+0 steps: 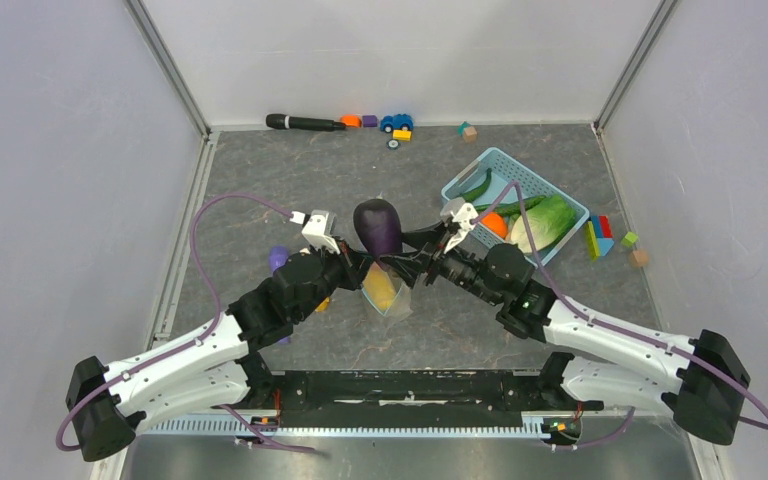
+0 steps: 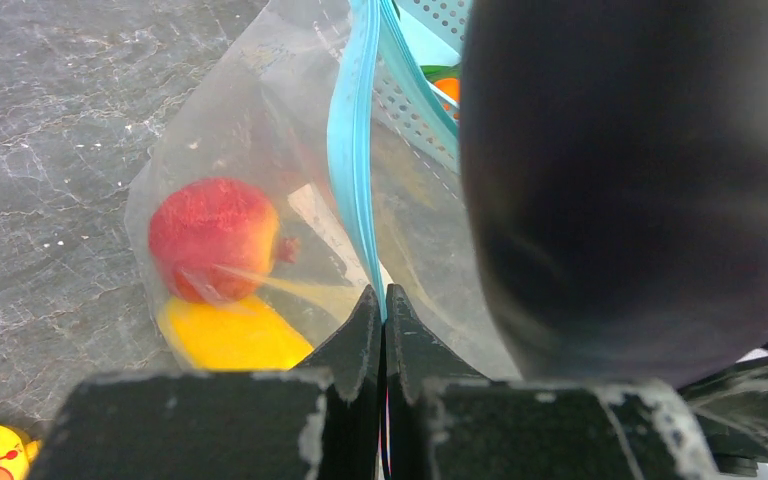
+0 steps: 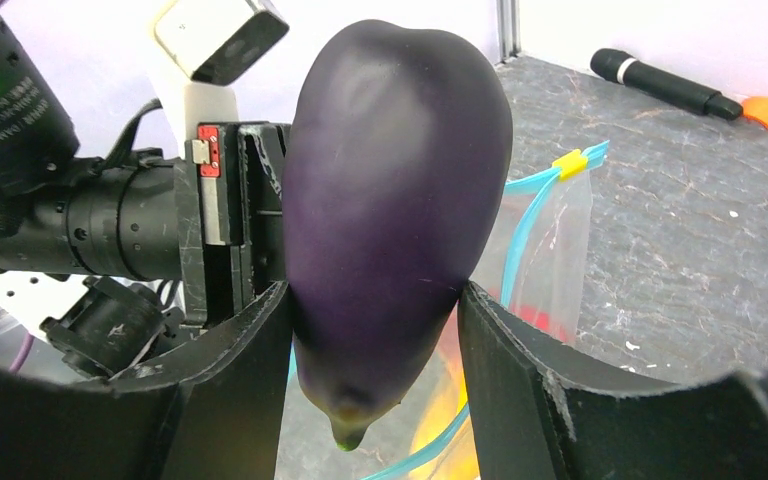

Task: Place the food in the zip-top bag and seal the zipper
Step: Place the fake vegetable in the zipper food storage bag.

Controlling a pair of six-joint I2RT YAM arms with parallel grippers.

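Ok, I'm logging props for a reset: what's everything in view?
eggplant: one, dark purple, in right gripper
bag: one, clear, pinched by left gripper
zipper: one, teal, bag mouth, open
red fruit: one, red, in bag
mango: one, yellow, in bag
basket: one, light blue, far right
lettuce: one, green, in basket
orange: one, orange, in basket
cucumbers: two seen, green, in basket
microphone: one, black, far wall
toy car: one, blue, far wall
blocks: several, mixed, far wall and right of basket
left gripper: one, black, shut on bag
right gripper: one, black, holding eggplant
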